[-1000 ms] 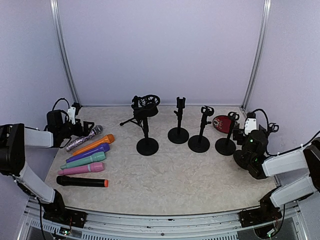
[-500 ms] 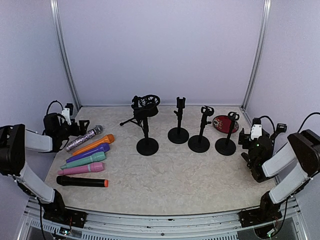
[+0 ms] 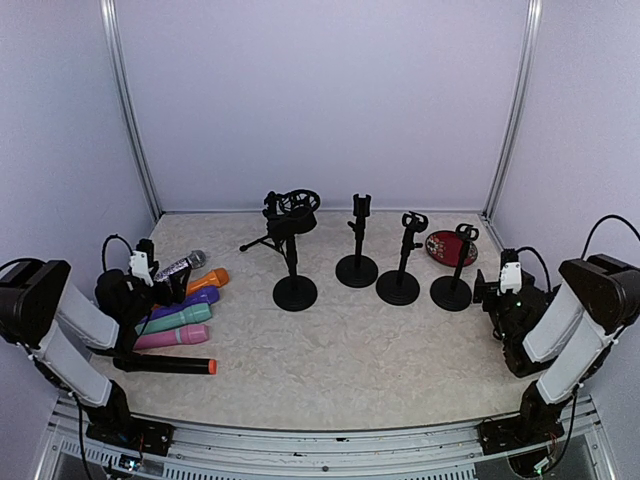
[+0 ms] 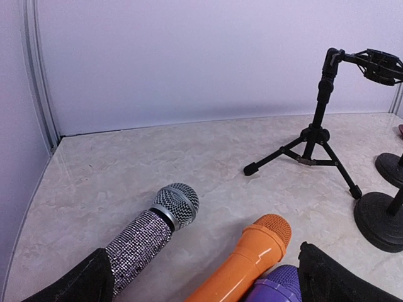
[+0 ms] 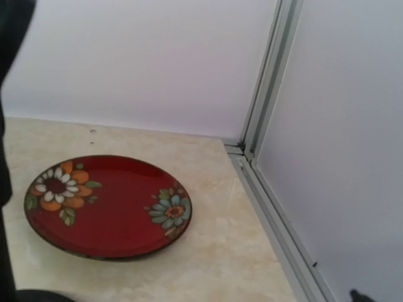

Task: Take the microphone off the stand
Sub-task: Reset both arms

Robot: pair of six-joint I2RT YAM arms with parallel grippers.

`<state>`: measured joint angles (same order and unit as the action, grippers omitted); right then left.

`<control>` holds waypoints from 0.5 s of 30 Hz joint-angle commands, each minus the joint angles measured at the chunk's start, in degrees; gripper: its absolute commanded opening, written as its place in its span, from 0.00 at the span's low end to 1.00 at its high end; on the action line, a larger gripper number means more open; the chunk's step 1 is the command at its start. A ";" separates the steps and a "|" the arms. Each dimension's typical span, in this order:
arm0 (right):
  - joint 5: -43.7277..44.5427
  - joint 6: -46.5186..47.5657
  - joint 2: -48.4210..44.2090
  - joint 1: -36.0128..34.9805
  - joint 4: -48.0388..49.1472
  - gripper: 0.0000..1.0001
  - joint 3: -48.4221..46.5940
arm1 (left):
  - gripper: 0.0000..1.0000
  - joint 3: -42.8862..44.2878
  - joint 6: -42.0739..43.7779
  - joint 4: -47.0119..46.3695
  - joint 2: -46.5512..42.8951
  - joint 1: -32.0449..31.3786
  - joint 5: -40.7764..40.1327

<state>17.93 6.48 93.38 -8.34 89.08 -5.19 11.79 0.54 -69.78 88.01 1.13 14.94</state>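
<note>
Several microphones lie side by side on the table at the left: a glittery silver one (image 3: 180, 266) (image 4: 141, 236), an orange one (image 3: 208, 279) (image 4: 252, 255), a purple one (image 3: 192, 299) (image 4: 280, 286), then teal, pink and black (image 3: 165, 365). Several black stands (image 3: 357, 245) line the middle, and I see nothing in their clips. My left gripper (image 3: 163, 288) (image 4: 208, 278) is open, low over the silver and orange microphones. My right gripper (image 3: 488, 292) is open near the rightmost stand (image 3: 452, 290), holding nothing.
A tripod stand with a ring mount (image 3: 290, 212) (image 4: 318, 135) stands behind the row. A red flowered plate (image 3: 445, 247) (image 5: 107, 204) lies at the back right corner. The enclosure walls and metal frame post (image 5: 267, 94) are close to my right gripper.
My left gripper has swung from the far left toward me and lowered over the microphone heads. My right arm has lowered a little. Both grippers stay open.
</note>
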 commanded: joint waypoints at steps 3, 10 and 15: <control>-0.88 -2.80 -1.99 1.98 -4.43 1.00 -4.60 | 0.99 0.78 0.92 -7.23 1.04 0.62 -2.23; -1.06 -2.05 -1.27 2.01 -0.34 1.00 -3.12 | 0.99 1.03 0.63 -6.52 1.03 0.96 -1.67; -1.06 -2.08 -1.34 2.01 -0.52 1.00 -3.03 | 0.99 1.03 0.61 -6.51 1.03 1.01 -1.65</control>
<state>17.10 4.93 92.62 -7.05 87.07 -8.82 11.81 0.80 -74.22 88.53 1.87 13.41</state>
